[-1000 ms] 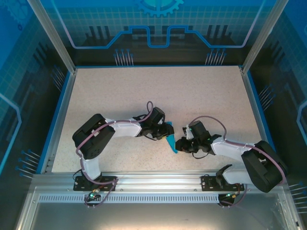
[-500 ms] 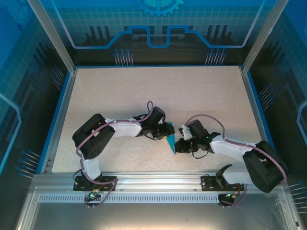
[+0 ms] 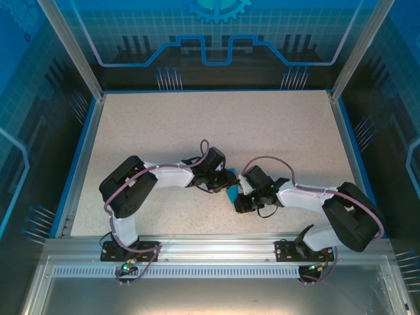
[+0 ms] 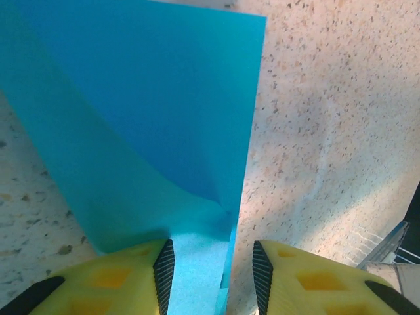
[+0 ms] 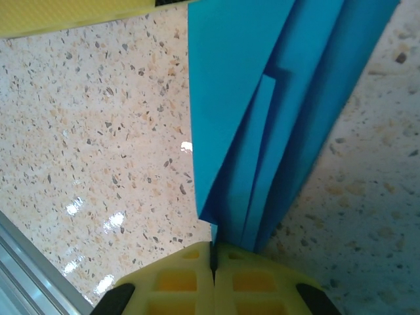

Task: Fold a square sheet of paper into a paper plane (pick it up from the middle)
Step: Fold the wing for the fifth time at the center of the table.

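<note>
One slim, pointed paper plane (image 3: 230,193) of bright blue folded paper lies on the pale speckled bench (image 3: 197,118), near the front edge and about midway across, between the tips of two white-and-black arms. It is the single loose thing on the bench.

The left hand (image 3: 223,180) reaches in from the left to the plane's far end. Seen from the left wrist, its two yellow fingers (image 4: 118,279) stand apart, and the wide end of the paper plane (image 4: 151,111) runs in between them. The paper lies against the left black pad, and a strip of bare bench shows between its edge and the right pad, so this hand is parted and not clamped.

The right hand (image 3: 241,198) comes in from the right to the near end. In the right wrist view its two yellow fingers (image 5: 256,282) are pressed together with no gap, pinching the narrow tip of the paper plane (image 5: 262,98). Three or four overlapping folded layers fan out from that pinch. A yellow finger of the left hand (image 5: 65,14) crosses the top left corner.

Blue panels (image 3: 216,39) with circuit-line patterns and one gear emblem wall the bench, and an aluminium rail (image 3: 216,246) carries the two arm bases.
</note>
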`<state>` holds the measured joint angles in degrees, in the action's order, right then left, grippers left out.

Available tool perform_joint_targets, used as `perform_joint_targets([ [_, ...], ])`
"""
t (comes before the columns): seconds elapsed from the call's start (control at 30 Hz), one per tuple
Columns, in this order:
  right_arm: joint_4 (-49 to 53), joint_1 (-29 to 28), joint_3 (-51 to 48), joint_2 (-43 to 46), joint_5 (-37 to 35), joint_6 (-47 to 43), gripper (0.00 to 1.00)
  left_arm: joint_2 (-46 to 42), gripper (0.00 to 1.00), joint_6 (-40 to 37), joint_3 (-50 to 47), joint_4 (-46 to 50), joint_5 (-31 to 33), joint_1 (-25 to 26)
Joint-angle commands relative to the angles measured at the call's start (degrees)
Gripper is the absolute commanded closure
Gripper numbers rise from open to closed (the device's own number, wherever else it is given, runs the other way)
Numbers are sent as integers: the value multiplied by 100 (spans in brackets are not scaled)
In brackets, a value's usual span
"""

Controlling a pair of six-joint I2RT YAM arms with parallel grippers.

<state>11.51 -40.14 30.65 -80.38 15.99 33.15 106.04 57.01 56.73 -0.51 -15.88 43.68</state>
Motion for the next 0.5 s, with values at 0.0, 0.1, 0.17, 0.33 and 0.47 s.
perform_joint_targets([
  [0.0,-27,-119,-98,-95,-78,184,93,-114,59,51,-28,-89,-38,42],
  [0.1,-500,17,-364,-1,269,412,93,-184,58,2,-21,-98,-62,31],
  [0.17,-862,190,-567,92,561,547,93,-288,56,-49,-22,-107,-64,36],
  [0.33,-1610,763,-955,144,1435,704,94,-630,51,-181,-96,-49,21,35],
  [0.47,-1724,882,-1007,50,1677,656,94,-682,48,-182,-118,-97,5,37],
])
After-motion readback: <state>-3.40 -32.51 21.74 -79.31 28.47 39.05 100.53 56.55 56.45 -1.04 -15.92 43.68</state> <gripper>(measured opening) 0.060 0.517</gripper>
